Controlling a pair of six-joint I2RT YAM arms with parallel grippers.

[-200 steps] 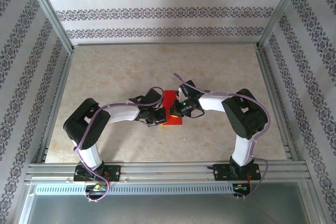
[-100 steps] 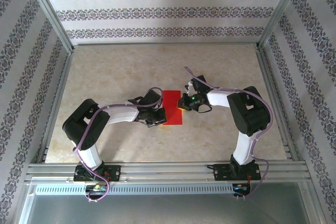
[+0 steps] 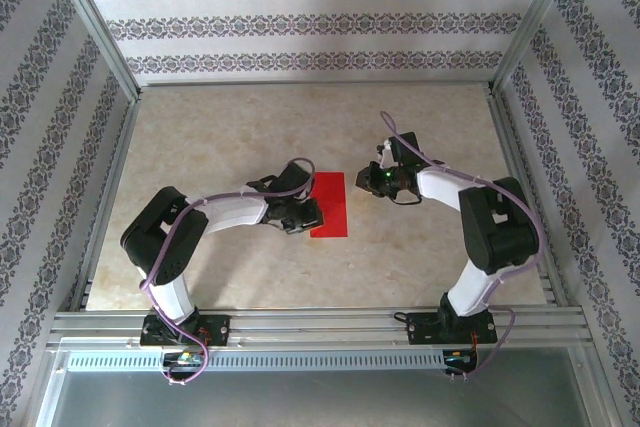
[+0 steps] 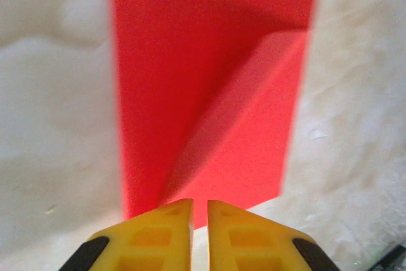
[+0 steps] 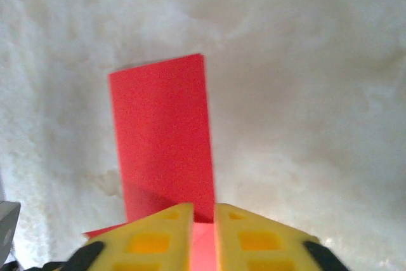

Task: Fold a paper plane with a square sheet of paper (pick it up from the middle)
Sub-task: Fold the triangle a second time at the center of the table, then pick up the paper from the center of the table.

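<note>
Just ahead of the left gripper (image 4: pixel 199 206), whose yellow fingers stand barely parted with nothing between them, the square sheet of paper (image 4: pixel 209 93) lies flat on the table (image 4: pixel 51 93), folded into a narrow red strip with a slanting crease. The right gripper (image 5: pixel 203 209), its fingers also a slit apart and empty, points at the strip's opposite long edge from close by.

Red square sheet of paper (image 3: pixel 330 204), folded to narrow rectangle, flat at middle of table (image 3: pixel 220 137). My left gripper (image 3: pixel 308 215) over its left edge. My right gripper (image 3: pixel 368 183) just beside far right corner, apart.
</note>
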